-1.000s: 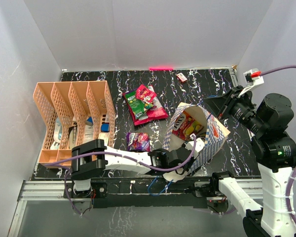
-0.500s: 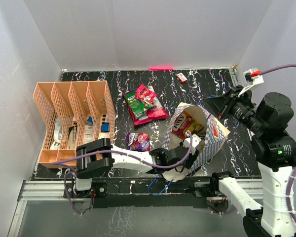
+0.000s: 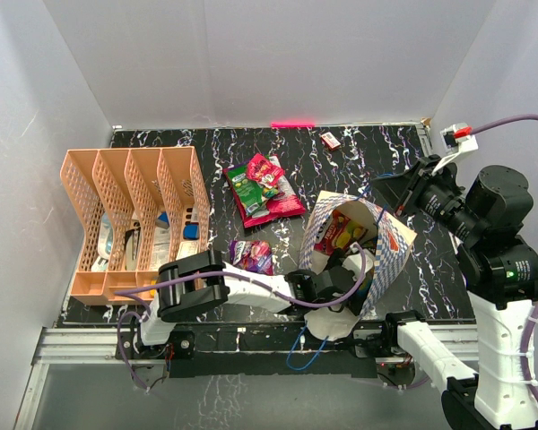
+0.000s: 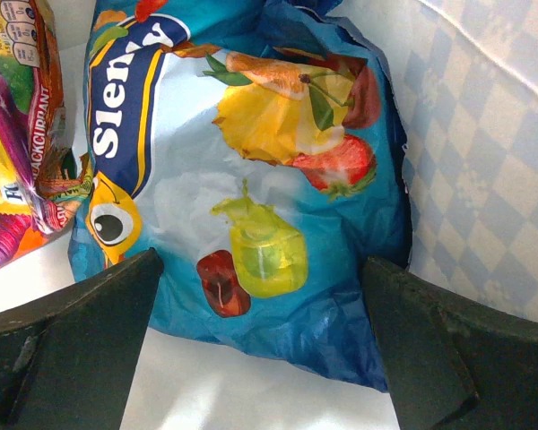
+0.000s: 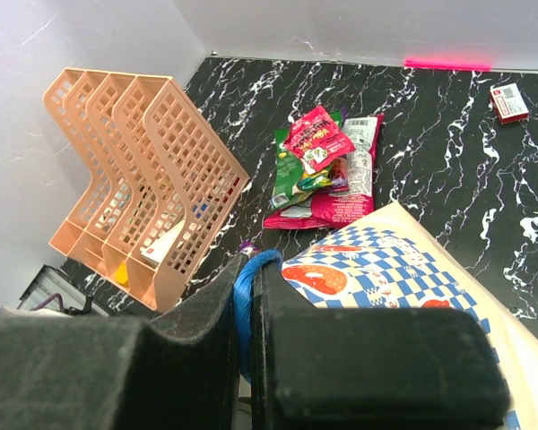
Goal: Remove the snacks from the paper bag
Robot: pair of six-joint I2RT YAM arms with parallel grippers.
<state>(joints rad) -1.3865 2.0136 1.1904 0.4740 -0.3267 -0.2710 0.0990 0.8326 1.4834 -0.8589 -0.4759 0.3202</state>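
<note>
Inside the chequered blue-and-white paper bag (image 3: 390, 240), left fingers (image 4: 72, 349) stand spread around a glossy blue snack packet (image 4: 251, 179); right fingers (image 5: 188, 358) pinch the bag's blue cord handle (image 5: 244, 296).

Paper bag (image 3: 390, 246) is showing blue-&-wht chequers w/ orange marks outside, wht inside, and its cord handle (image 5: 244, 305) is showing blue. Inside, the blue pkt (image 4: 251, 179) is carrying yellow, red & green fruit pics beside a yellow-purple pkt (image 4: 18, 161). Table (image 3: 412, 152) is showing blk w/ wht marbling under a green pkt (image 3: 244, 188), red pkt (image 3: 264, 168), pink pkt (image 3: 282, 202), purple pkt (image 3: 251, 255), red-&-wht box (image 3: 330, 140) & peach organizer (image 3: 125, 197).
</note>
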